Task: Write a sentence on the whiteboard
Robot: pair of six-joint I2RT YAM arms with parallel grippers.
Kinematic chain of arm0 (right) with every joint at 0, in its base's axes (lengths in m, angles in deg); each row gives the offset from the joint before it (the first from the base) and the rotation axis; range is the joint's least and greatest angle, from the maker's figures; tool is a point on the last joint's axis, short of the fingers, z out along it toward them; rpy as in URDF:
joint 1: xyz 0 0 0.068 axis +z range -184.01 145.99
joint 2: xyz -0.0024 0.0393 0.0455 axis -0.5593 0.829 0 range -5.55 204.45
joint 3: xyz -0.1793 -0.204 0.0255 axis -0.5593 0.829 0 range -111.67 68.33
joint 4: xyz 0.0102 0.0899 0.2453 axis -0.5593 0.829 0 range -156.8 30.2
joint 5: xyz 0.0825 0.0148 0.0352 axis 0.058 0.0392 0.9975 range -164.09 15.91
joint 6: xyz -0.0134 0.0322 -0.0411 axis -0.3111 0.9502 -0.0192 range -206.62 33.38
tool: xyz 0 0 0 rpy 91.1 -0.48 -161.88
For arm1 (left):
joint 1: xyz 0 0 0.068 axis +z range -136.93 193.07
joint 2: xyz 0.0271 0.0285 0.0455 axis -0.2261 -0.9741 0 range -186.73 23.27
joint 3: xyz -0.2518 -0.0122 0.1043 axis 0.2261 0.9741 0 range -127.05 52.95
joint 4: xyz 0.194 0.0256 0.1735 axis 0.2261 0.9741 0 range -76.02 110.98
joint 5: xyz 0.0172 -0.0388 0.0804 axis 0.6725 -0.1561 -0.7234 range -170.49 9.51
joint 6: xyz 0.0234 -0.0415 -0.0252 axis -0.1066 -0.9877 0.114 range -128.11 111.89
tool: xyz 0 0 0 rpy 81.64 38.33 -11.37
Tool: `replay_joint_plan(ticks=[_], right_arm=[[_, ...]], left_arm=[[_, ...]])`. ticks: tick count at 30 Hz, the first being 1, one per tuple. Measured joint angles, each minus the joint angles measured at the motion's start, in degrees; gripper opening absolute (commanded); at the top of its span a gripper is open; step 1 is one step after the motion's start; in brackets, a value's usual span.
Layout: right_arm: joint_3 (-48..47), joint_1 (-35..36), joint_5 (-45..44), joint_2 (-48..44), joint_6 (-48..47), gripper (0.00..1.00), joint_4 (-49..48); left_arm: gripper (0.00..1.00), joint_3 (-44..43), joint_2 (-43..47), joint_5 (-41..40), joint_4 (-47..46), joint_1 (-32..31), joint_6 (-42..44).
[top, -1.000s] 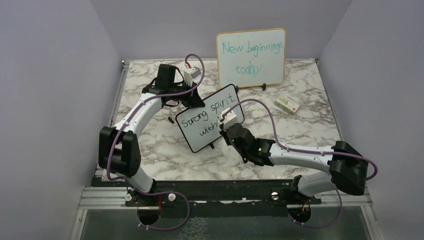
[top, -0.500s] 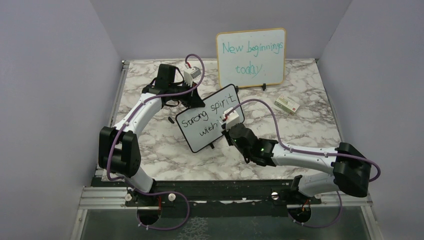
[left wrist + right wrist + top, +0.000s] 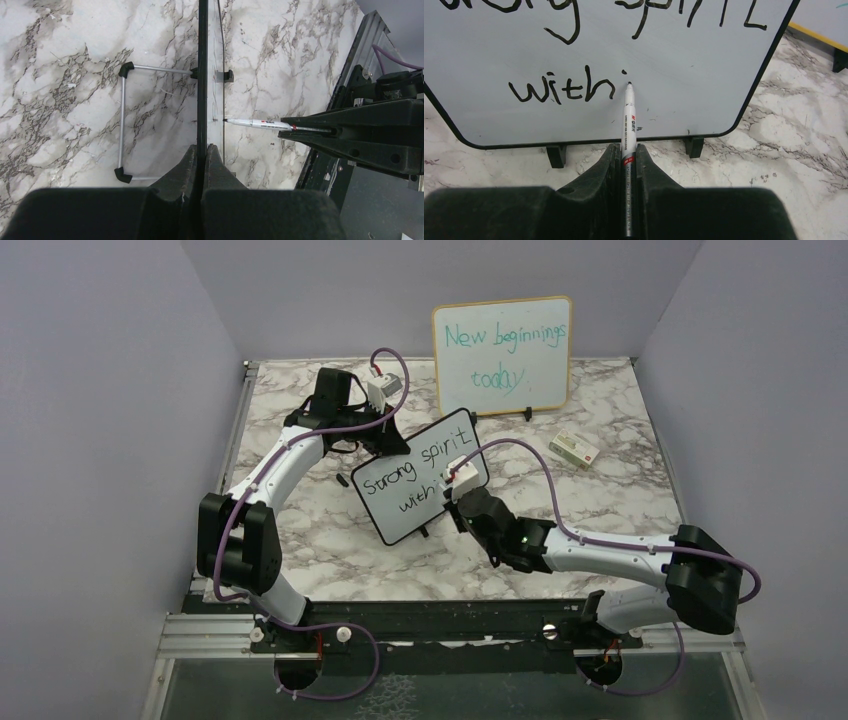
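Lavender walls (image 3: 100, 440) box in a marble-pattern table (image 3: 330, 560), w/ both arm bases at 6 o'clock in the top view. Small black-framed whiteboard (image 3: 415, 480) stands near table ctr, turned so its long side runs approx 8 to 2 o'clock. It is propped on short black feet (image 3: 556, 155), w/ a thin wire stand (image 3: 121, 125) behind it. Black handwriting on it reads "Strong spirit" on the top line and "with" below, plus one small dot at 1 o'clock of the "h".

Left gripper (image 3: 202, 147) sits near the middle of the board's upper long edge. Its jaws are fully closed on the frame edge, pinching it; the left wrist cam sees the board edge-on. Right gripper (image 3: 626, 147) reaches in from approx 4 o'clock of the board. Its jaws are clamped on a white marker (image 3: 628, 115), barrel lying in the gap btw them, black tip pointing to 12 in the right wrist view. Tip is on the board face just right of "with", directly below the dot; left wrist cam also shows tip meeting the surface.

Larger wood-framed board (image 3: 503, 355) w/ teal writing "New beginnings today" stands at the table's 12–1 o'clock by the back wall, close behind the small one. Small pale box (image 3: 574, 448) lies flat at approx 2 o'clock of the whiteboard, apart from both arms.
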Motion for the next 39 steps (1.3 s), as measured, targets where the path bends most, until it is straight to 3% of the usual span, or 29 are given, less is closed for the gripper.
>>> replay_joint_plan(ticks=[39], right_arm=[[-0.02, -0.07, 1.36, 1.14, 1.38, 0.0, 1.86]], left_arm=[[0.0, 0.0, 0.0, -0.02, -0.02, 0.0, -0.02]])
